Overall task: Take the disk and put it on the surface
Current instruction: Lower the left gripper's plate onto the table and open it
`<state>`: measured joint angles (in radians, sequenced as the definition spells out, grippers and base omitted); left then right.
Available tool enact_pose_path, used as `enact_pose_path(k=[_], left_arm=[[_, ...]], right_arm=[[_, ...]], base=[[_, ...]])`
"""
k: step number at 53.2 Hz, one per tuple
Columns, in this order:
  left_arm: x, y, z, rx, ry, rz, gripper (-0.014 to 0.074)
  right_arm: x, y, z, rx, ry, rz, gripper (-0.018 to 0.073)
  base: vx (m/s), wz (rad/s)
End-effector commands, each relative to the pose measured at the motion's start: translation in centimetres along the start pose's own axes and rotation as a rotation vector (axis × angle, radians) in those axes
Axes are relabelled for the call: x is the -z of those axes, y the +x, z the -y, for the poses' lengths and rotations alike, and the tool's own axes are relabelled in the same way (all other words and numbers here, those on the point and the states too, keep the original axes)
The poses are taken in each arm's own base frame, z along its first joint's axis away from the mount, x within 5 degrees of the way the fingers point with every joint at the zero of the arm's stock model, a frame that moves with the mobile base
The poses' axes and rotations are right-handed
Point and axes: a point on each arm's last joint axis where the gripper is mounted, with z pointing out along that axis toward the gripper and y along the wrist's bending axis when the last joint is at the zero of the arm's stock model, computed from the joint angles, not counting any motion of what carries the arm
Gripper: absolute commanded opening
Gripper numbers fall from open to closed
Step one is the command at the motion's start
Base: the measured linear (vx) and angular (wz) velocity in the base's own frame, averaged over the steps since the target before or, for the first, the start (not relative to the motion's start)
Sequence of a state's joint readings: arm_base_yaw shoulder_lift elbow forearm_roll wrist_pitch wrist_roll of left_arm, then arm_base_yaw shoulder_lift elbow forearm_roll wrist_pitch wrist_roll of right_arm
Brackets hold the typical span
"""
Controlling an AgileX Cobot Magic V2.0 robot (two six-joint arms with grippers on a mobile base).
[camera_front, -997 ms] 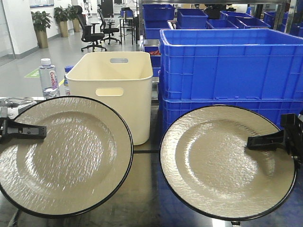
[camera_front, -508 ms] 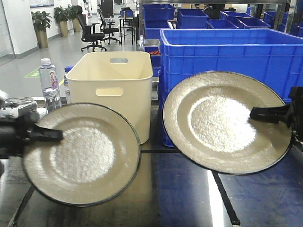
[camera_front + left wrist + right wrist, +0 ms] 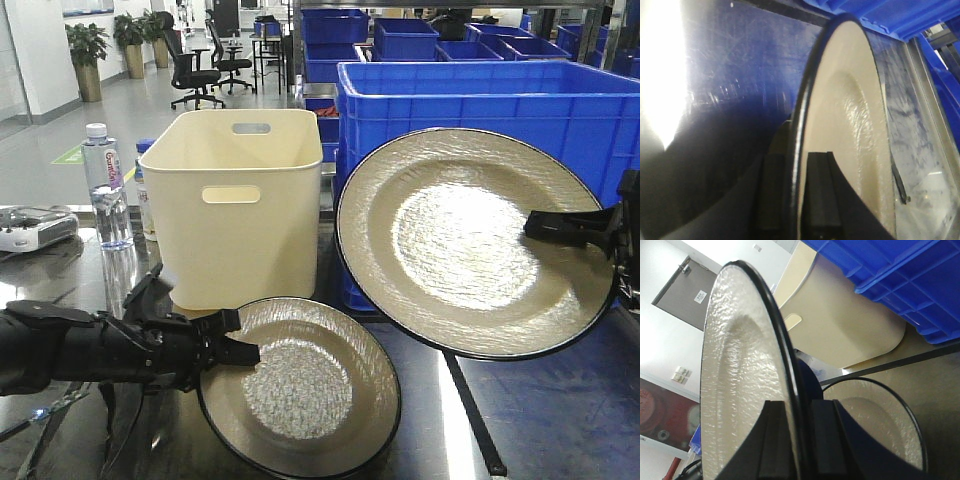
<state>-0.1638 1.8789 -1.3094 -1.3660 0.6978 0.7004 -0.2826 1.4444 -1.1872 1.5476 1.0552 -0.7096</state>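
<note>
Widest of all, the dark glossy surface (image 3: 560, 420) runs across the bottom, throwing back blue glare. Behind it on the right stand the stacked blue crates (image 3: 480, 100), and just left of them the cream bin (image 3: 240, 220) sits upright on the surface.

And there's the right disk (image 3: 460, 240), held high in front of the crates, face tilted toward the camera, well clear of the surface. The wrist view catches it nearly edge-on (image 3: 735, 365), black rim sharp against the wall.

Down low, the left disk (image 3: 310, 390) hangs in front of the bin's right corner, tilted, close over the surface; whether its lower rim touches cannot be told. Its own wrist camera shows it edge-on too (image 3: 850, 140).

Now the right gripper (image 3: 545, 225) comes in from the right edge, clamped on the right disk's rim, one finger on each face (image 3: 799, 440). The left gripper (image 3: 235, 345) reaches in from the left, pinching the left disk's rim the same way (image 3: 796, 200).

A water bottle (image 3: 103, 185) stands left of the bin. A black tape line (image 3: 470, 410) slants across the surface under the right disk.
</note>
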Motion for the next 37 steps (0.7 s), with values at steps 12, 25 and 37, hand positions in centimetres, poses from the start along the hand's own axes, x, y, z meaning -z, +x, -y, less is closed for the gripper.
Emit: enact_pose_path(k=[12,25,37], left_arm=[[0.7,-0.6,2.6,-0.055,0.080,0.027,0.0404],[0.9,-0.4,2.2,-0.279,0.036,-0.005,0.0584],[4.4,-2.1,1.3,-0.411,-0.056,0.037,0.0594]], right_arm=[[0.9,-0.8,-3.3,0.007,-0.139,0.073,-0.0009],[0.9,-0.7,-3.3,0.031,-0.133,0.062,-0.0009],[0.9,-0.5,-3.0,0.048,-0.104,0.045,-0.0009]], base=[[0.00,0.00],[0.00,0.00],[0.00,0.00]])
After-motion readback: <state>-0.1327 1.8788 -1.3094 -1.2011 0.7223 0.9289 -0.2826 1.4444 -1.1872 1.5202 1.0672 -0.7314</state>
